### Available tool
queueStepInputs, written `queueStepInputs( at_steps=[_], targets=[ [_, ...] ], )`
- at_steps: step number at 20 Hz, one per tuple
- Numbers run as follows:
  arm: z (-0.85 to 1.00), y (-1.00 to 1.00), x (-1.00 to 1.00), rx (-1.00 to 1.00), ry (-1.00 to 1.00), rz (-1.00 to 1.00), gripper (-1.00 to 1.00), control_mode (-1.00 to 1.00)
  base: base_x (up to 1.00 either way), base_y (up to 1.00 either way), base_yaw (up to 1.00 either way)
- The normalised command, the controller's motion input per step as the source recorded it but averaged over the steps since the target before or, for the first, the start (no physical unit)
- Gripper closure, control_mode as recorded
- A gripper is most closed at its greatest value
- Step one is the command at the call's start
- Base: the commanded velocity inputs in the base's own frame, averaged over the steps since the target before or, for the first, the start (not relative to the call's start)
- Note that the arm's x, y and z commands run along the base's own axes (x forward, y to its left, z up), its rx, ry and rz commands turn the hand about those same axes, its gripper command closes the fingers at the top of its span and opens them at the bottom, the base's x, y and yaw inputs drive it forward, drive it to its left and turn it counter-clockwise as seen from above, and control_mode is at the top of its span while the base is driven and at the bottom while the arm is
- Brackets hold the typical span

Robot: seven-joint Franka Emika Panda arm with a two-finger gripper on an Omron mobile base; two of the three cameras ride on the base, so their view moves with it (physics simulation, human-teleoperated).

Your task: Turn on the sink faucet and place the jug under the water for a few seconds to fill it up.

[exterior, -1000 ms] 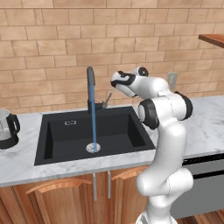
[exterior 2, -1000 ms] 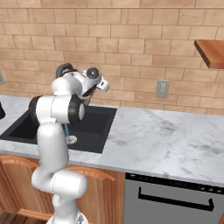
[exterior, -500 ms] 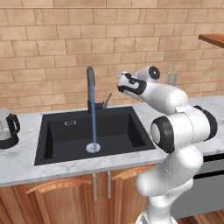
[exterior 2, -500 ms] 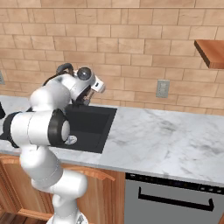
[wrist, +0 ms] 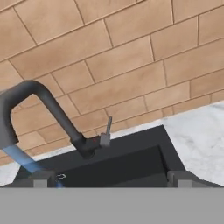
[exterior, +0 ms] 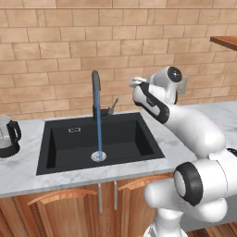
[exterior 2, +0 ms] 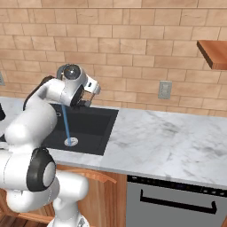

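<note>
End effector [exterior: 134, 84] pulled back from sink faucet [exterior: 96, 94].

A tan brick wall [exterior 2: 133, 40] with darker mortar runs along the far side. Below it lies a white marble counter with grey veining [exterior 2: 177, 146]. Wooden cabinet doors with arched panels [exterior: 69, 208] sit beneath, a stainless dishwasher front [exterior 2: 177, 204] to the right, a wooden shelf [exterior 2: 213, 53] high right, a grey wall outlet [exterior 2: 165, 90] below it
</note>
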Motion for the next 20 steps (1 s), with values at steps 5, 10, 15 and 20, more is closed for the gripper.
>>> queueStepInputs(
  at_steps=[5,10,15,20],
  targets=[
    [0.34,0.04,-0.82,-0.12,0.10,0.10,-1.00,-1.00,0.00,0.00,0.00],
    [0.00,0.25,-0.62,-0.09,0.11,0.10,-1.00,-1.00,0.00,0.00,0.00],
    [-0.18,0.67,-0.39,-0.01,0.02,0.10,-1.00,-1.00,0.00,0.00,0.00],
    [-0.01,0.76,-0.09,0.00,0.03,0.21,-1.00,-1.00,0.00,0.00,0.00]
  ],
)
